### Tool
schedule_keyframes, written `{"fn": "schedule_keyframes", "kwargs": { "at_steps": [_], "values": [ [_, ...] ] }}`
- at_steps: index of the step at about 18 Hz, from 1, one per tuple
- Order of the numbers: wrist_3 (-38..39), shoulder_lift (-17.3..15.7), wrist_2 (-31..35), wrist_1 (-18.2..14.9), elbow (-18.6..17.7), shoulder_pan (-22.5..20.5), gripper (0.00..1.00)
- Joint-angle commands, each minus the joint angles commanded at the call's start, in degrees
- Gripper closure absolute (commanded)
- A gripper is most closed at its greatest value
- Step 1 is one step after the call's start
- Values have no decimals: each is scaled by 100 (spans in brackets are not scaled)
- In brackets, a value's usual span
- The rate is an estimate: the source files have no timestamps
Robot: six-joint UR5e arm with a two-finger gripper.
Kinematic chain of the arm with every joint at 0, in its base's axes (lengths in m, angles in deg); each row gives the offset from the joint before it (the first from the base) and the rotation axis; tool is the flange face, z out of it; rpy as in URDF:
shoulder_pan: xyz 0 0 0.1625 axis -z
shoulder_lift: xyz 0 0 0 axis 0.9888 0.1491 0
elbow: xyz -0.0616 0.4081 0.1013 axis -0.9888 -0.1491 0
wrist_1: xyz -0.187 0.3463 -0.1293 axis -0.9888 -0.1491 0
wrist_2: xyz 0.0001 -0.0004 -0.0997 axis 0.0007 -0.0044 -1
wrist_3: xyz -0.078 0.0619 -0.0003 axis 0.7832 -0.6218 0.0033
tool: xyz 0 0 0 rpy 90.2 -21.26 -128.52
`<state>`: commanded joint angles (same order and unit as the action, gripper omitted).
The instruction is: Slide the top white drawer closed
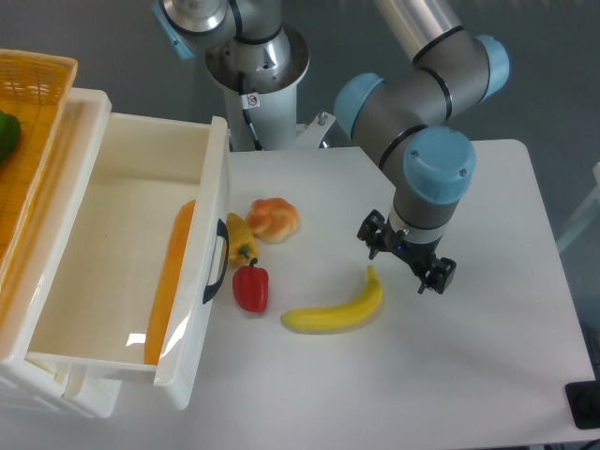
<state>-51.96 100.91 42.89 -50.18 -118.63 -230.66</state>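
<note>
A: What lies between the gripper (407,255) and the top white drawer (199,272)?
B: The banana (337,309) just below-left, then red pepper (250,287), yellow pepper (240,239) and pastry (273,218) by its handle (217,260).
A: Open room?
B: Bare table (487,309) to the right.

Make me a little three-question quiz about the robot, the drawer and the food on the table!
1. True or false: the top white drawer is pulled open.
2. Which item lies nearest the gripper? A) red pepper B) banana C) peach
3. Fill in: the drawer's curved handle is coloured ____.

Key: 1 true; 2 B; 3 black.
</note>
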Motion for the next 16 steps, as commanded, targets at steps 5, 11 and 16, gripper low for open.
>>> {"fn": "schedule_keyframes", "kwargs": {
  "at_steps": [5,11,16],
  "values": [
    [228,-149,-35,-9,-18,26,0],
    [1002,-404,-193,9,-509,237,0],
    [2344,-510,-220,9,-721,404,0]
  ]
}}
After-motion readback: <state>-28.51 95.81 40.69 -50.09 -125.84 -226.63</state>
